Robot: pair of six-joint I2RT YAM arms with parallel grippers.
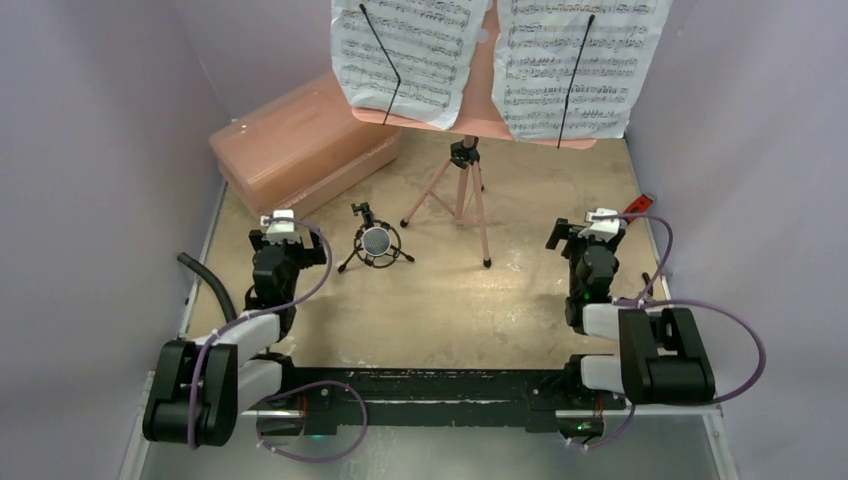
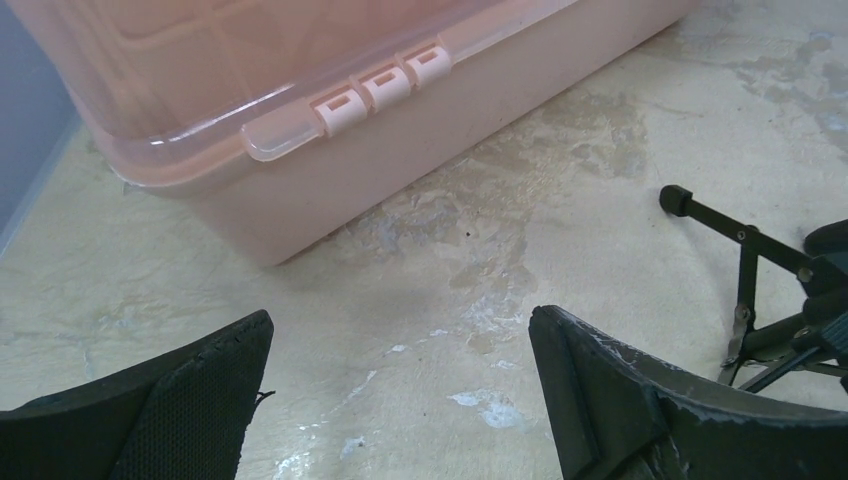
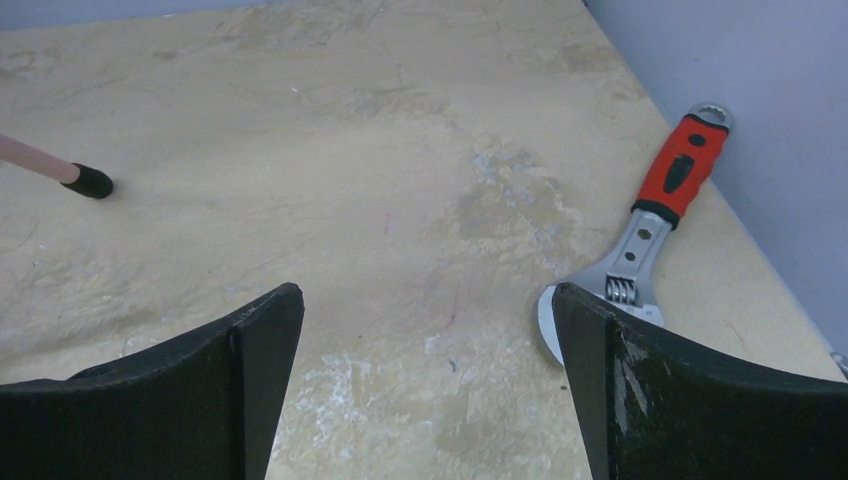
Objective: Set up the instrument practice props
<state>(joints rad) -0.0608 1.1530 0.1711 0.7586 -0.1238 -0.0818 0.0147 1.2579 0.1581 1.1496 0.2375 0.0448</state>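
left hand and right hand noted wide, empty. pink tripod music stand, upper centre, carrying two white sheet-music pages: judged light, top-heavy; best gripped at centre pole. small black shock-mounted microphone left of centre: tippy.

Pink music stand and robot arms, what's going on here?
Nobody is holding anything right now. The pink tripod music stand stands at the back with two white sheet-music pages on it. The round silver-faced microphone sits in its small black tripod mount on the table. The left end effector and right end effector are both open and empty, low over the table, so the setup looks about done.
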